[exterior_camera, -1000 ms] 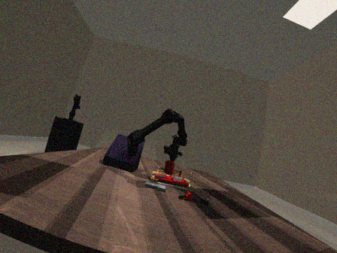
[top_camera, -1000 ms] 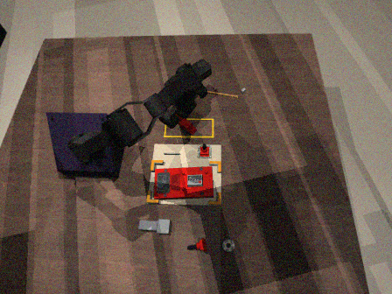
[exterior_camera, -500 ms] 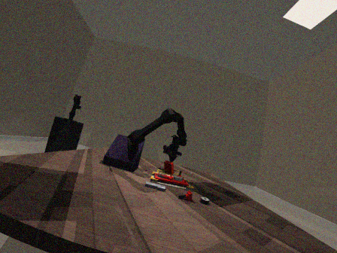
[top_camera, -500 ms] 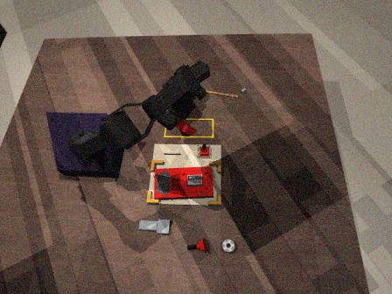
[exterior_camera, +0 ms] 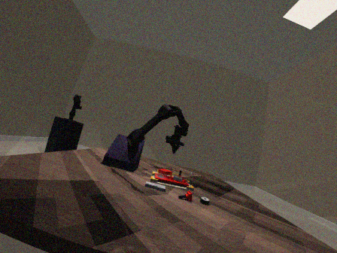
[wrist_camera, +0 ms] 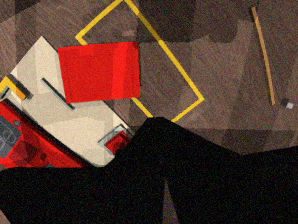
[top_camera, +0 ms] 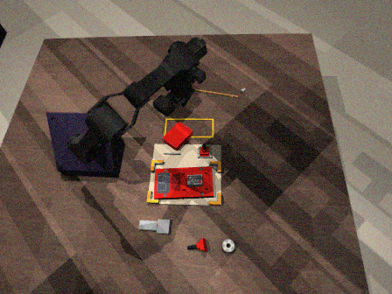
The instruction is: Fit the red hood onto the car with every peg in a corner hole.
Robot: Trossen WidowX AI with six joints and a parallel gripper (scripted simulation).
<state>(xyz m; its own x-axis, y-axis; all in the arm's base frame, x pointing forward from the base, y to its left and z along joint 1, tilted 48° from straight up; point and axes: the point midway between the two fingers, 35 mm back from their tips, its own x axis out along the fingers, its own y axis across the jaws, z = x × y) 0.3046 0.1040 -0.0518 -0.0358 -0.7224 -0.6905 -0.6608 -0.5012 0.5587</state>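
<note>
One tool [top_camera: 168, 106] [exterior_camera: 174, 151] [wrist_camera: 154, 124] points downward beneath the bent black arm [top_camera: 150, 85] [exterior_camera: 152, 122].

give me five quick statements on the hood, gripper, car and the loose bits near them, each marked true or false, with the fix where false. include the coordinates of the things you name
1. The hood [top_camera: 178, 136] [wrist_camera: 100, 72] is fitted on the car chassis [top_camera: 177, 188]. False: it lies off the chassis, across part of the yellow outline [top_camera: 213, 128] [wrist_camera: 172, 59].
2. The gripper [exterior_camera: 174, 150] is raised above the table and holds nothing. True.
3. The engine block [top_camera: 195, 179] is in place on the red deck. True.
4. The white ring [top_camera: 224, 246] [exterior_camera: 204, 202] stands inside the yellow outline. False: it is on the table beside the small red-and-black piece [top_camera: 201, 245] [exterior_camera: 189, 196].
5. The hood is red. True.
</note>
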